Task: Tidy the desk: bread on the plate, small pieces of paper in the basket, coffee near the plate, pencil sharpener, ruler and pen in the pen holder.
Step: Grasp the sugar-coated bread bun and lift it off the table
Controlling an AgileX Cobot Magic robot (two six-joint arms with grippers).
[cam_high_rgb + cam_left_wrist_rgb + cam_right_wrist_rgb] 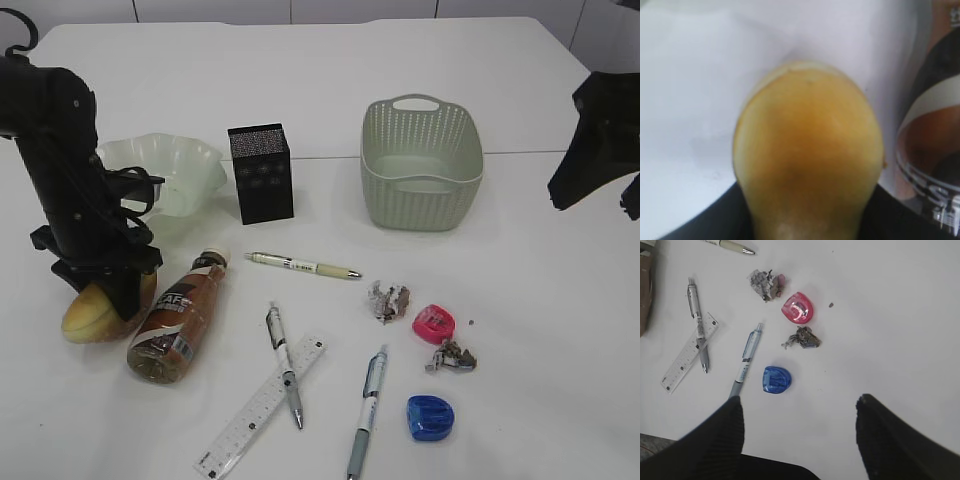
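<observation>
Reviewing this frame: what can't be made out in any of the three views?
- Left gripper on the bread: exterior view, a finger shows against the bread, but left wrist view is filled by blurred bread, so the grip is unclear.
- Coffee label: cut off at the left wrist view's right edge, blurred.
- Ruler markings: too small to read.
- Plate: left part hidden behind the arm.

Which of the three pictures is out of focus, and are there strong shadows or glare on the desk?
Left wrist view: blurred, too close to the bread, and the coffee label is soft. Exterior view: sharp, with even light, only faint shadows under the basket and pen holder, no glare on the desk. Right wrist view: the blue sharpener is clear, the dark fingers slightly soft.
</observation>
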